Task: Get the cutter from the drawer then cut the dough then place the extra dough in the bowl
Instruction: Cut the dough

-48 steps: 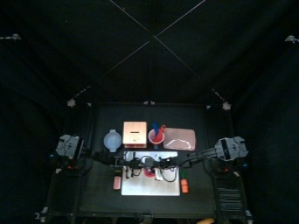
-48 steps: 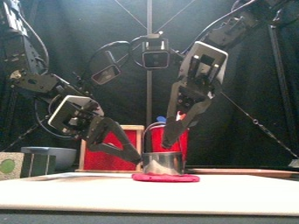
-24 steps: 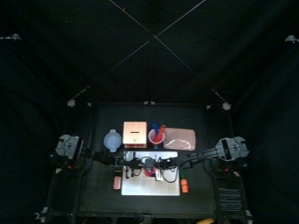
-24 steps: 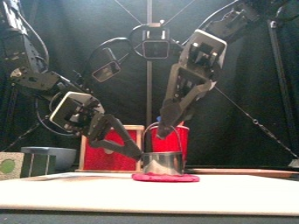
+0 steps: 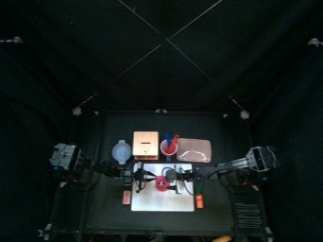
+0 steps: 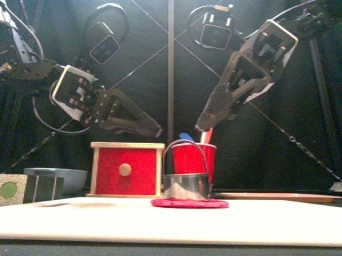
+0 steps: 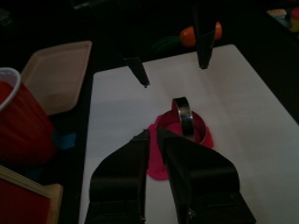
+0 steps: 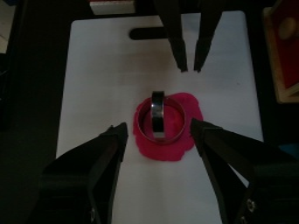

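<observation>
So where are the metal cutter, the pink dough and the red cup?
metal cutter [image 6: 187,185]: front view, its shiny side wall.
pink dough [image 6: 189,203]: front view, its front edge.
red cup [image 6: 191,158]: front view, its upper wall.

Top, front, 2 wrist cams; shared: cutter [image 6: 186,184]

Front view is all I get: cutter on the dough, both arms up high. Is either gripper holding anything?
Observer: No, the left gripper and the right gripper both hang empty above the cutter.
Operator: Does dough show outside the ring?
Observer: Yes, the dough shows past it on both sides.
Operator: Where is the bowl in depth?
Observer: The bowl sits behind the white board, off its back left corner, left of the wooden box.
</observation>
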`<action>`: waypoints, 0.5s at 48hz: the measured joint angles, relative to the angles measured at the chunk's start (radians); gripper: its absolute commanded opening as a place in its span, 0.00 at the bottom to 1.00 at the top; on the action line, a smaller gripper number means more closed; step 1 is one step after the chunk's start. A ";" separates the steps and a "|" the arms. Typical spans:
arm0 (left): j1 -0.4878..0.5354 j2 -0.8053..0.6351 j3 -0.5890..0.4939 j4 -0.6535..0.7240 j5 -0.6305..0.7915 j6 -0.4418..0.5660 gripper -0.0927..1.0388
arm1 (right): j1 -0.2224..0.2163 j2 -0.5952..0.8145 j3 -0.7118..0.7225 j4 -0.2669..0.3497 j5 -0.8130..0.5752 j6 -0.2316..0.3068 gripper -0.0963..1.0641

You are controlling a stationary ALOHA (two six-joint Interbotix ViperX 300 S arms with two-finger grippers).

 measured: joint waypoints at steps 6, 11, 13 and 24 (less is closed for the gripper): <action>-0.023 -0.002 -0.003 -0.014 -0.021 -0.002 0.77 | -0.002 -0.020 0.077 0.008 -0.160 -0.005 0.87; -0.029 0.005 -0.008 -0.040 -0.044 -0.012 0.86 | -0.003 -0.020 0.137 0.023 -0.295 -0.002 0.87; -0.029 0.012 -0.008 -0.055 -0.055 -0.023 0.88 | -0.003 -0.020 0.156 0.035 -0.345 0.000 0.87; -0.041 0.117 -0.038 -0.081 -0.106 -0.054 0.89 | -0.002 0.046 0.196 0.084 -0.482 -0.005 0.87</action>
